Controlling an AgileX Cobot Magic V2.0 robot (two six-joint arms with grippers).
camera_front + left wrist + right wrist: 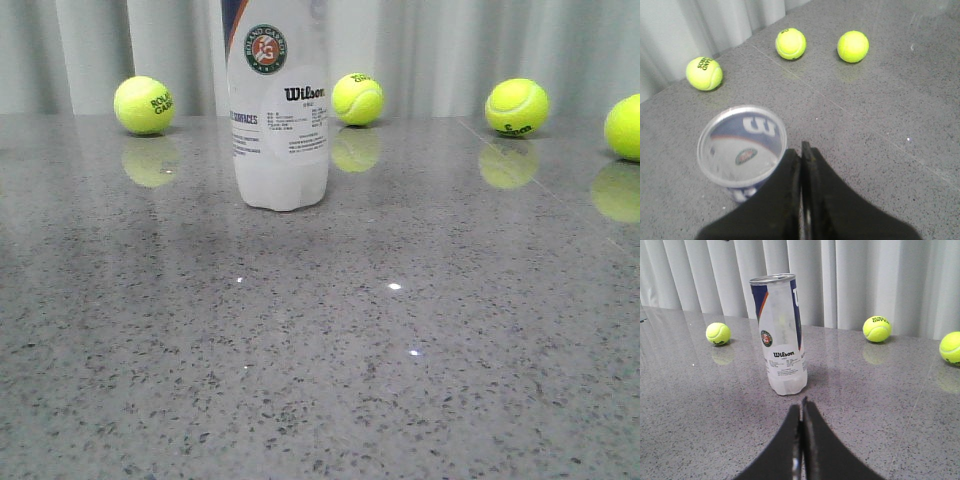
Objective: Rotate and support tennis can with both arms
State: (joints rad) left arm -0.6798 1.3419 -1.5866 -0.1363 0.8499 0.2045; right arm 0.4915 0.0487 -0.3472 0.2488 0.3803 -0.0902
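Because the tennis can (278, 105) stands upright, empty and unsupported on the grey table (400, 350), it could be tipped by a one-sided push. Both pincers are pressed closed, holding nothing. The left gripper (804, 150) is poised above, just beside the lidded top; the right gripper (802, 407) is levelled short of the can.

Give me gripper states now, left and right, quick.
Left gripper: closed, holding nothing, just above and beside the lidded top of the tennis can.
Right gripper: closed, holding nothing, short of the upright can, not touching it.
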